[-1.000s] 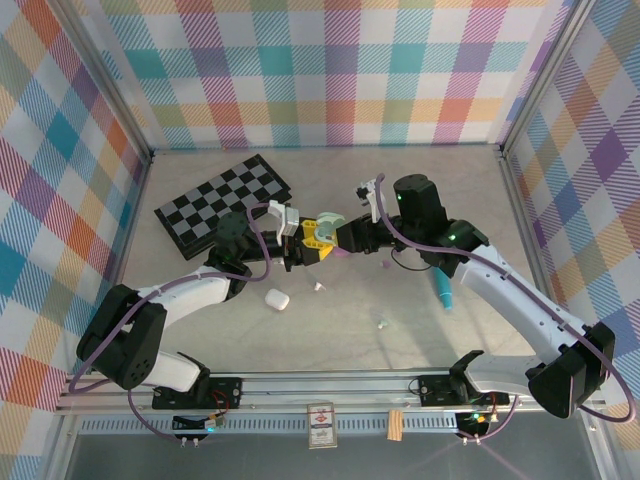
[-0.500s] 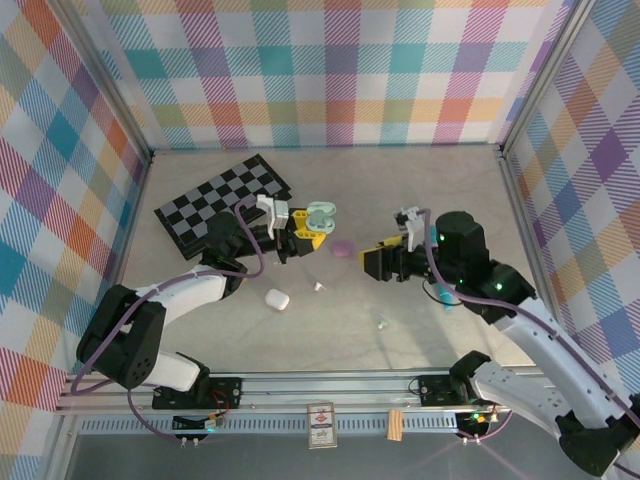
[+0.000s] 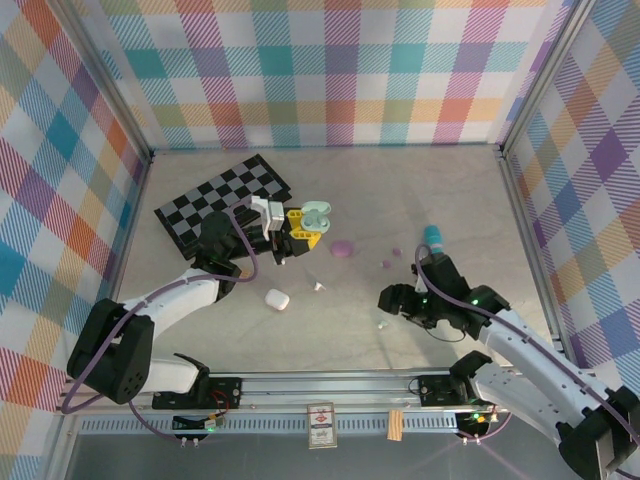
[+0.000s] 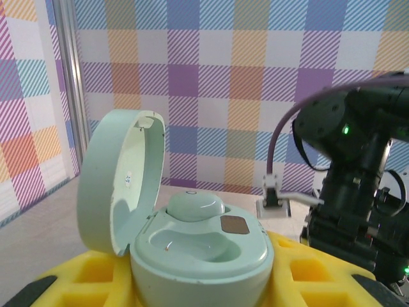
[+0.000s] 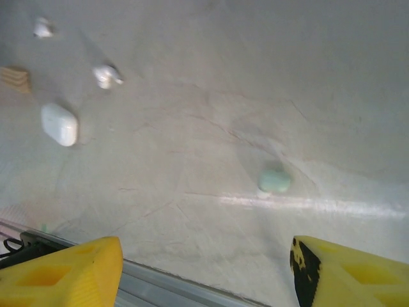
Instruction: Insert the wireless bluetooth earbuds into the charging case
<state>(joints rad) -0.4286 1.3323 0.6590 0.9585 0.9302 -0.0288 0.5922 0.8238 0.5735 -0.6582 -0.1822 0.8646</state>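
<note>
We see the left gripper (image 3: 303,229) clamped on the open mint charging case (image 4: 198,252), one mint earbud (image 4: 195,206) seated inside; the right gripper (image 5: 204,272), jaws wide and empty, hangs above a second mint earbud (image 5: 275,181) on the table (image 5: 192,128).

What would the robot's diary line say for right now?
left gripper: holds open mint case, seated bud inside | right gripper: open, aimed at loose mint bud | pending: pick that bud
</note>
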